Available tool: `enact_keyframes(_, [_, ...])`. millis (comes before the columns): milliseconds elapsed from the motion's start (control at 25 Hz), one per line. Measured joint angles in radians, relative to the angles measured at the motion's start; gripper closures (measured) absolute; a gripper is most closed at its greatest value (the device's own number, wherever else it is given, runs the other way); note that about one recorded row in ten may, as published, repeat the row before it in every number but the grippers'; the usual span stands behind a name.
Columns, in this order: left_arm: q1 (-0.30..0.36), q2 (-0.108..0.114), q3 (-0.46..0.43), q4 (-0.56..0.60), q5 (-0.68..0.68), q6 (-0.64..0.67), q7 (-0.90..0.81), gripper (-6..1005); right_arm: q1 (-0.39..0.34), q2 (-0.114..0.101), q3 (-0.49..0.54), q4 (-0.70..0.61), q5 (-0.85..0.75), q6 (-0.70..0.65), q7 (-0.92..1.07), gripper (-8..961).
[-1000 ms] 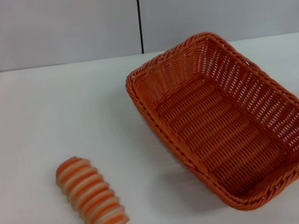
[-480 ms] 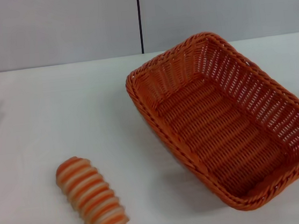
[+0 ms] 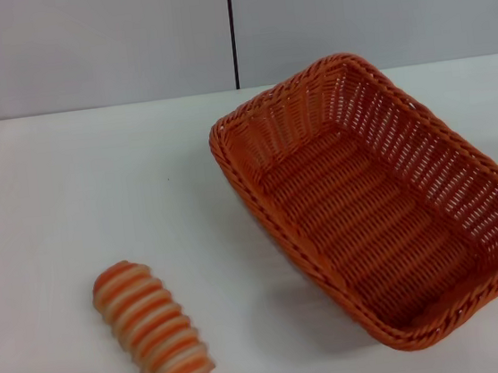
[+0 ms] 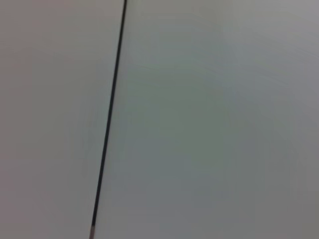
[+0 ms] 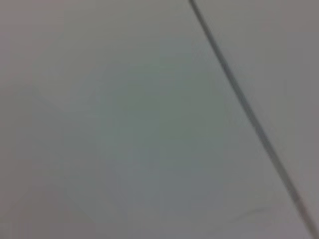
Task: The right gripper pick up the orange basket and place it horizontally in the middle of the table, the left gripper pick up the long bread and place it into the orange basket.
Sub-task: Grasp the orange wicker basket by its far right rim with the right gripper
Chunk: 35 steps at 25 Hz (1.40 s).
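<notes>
Only the head view shows the table point(image 3: 50, 173), basket point(image 3: 381, 203) at 3 o'clock, bread point(image 3: 153, 328) at 7 o'clock; both wrist views show blank wall, so neither gripper's grip can be told.

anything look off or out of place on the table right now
Nothing is spilled or damaged. The orange basket sits empty and upright on the right side of the table, but askew, its long axis running diagonally. The long bread lies on the table at near left, apart from it. Neither gripper is in view.

Neither the left hand nor the right hand is in view.
</notes>
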Motion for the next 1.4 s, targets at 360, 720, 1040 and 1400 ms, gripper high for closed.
enact_keyframes(360, [0.002, -0.001, 0.001, -0.022, 0.003, -0.036, -0.001, 263, 0.099, -0.034, -0.009, 0.308, -0.461, 0.097, 0.602, 268])
enact_keyframes(720, [-0.017, -0.003, 0.002, -0.052, 0.006, -0.065, 0.029, 263, 0.272, -0.071, -0.123, 0.483, -0.891, 0.271, 0.929, 271])
enact_keyframes(1040, [-0.027, -0.004, 0.002, -0.104, 0.0, -0.063, 0.082, 264, 0.43, -0.12, -0.186, 0.356, -1.004, 0.298, 0.944, 288])
enact_keyframes(1400, [-0.009, -0.005, -0.001, -0.123, -0.003, -0.038, 0.088, 265, 0.562, -0.125, -0.337, 0.119, -1.013, 0.173, 0.935, 325])
